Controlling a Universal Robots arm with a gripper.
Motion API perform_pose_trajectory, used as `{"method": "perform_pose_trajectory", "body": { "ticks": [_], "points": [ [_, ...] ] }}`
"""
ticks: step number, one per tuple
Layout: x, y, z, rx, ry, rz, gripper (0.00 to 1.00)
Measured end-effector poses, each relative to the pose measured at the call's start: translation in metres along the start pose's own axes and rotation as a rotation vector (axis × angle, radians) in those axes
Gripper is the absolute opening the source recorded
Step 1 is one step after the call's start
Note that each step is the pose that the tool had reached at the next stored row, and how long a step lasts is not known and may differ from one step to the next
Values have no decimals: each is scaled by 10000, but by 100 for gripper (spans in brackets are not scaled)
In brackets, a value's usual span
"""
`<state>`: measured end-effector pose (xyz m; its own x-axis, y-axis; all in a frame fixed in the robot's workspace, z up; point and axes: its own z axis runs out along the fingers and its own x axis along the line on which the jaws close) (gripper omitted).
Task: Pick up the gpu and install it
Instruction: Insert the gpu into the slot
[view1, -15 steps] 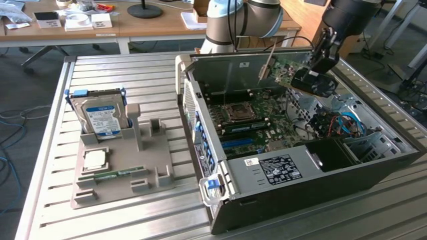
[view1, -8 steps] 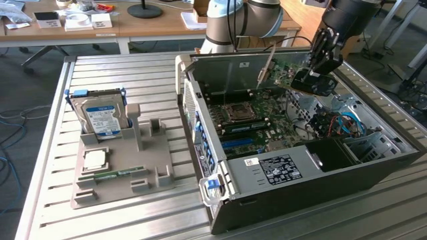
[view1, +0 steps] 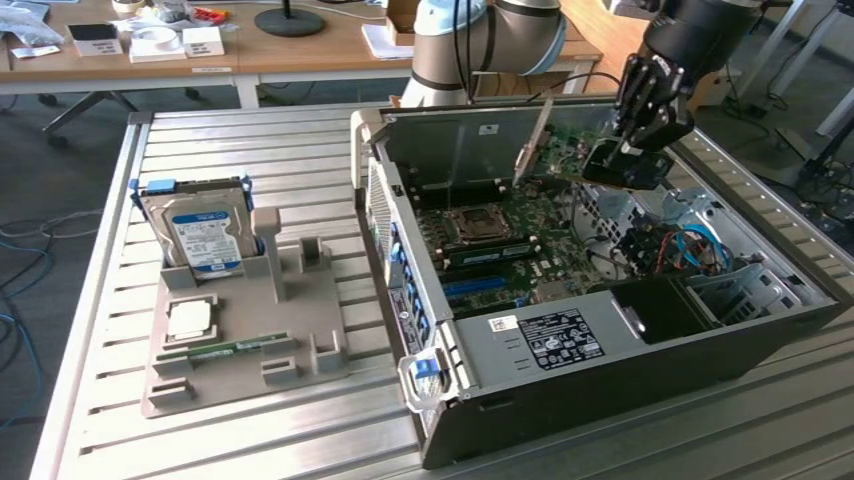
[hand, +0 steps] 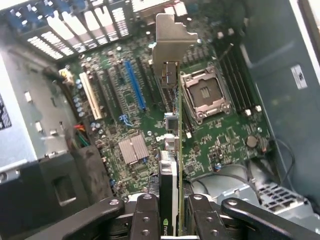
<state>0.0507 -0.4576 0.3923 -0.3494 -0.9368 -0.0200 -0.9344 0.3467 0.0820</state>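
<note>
Gpu (view1: 561, 150) location: inside the open computer case (view1: 561, 400), held on edge above the motherboard (view1: 494, 250), with its metal bracket toward the case's rear wall.

Sweeping from the exterior view's left, you have a slatted metal bench (view1: 240, 140) carrying a grey holder (view1: 287, 340). A hard drive (view1: 200, 235) stands upright in the holder. A processor chip (view1: 190, 318) and a green memory stick (view1: 220, 350) lie flat on it, nearer the camera. The case sits to the exterior view's right of the holder, its interior exposed.

Your end effector (view1: 627, 150) is partly closed on the gpu, fingers (hand: 145, 215) pressed against both faces at the end opposite the bracket. In the wrist view the card runs edge-on between the blue slot (hand: 135, 85) and the processor socket (hand: 205, 95). Contact between card and any slot: you cannot tell.
</note>
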Motion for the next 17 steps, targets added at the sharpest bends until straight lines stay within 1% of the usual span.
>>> {"method": "perform_pose_trajectory", "body": {
  "ticks": [6,14,17],
  "points": [
    [0,0,2,-18,76,-913,27],
    [0,0,3,-20,81,-978,27],
    [-1,-1,4,5,69,-1146,27]
  ]
}}
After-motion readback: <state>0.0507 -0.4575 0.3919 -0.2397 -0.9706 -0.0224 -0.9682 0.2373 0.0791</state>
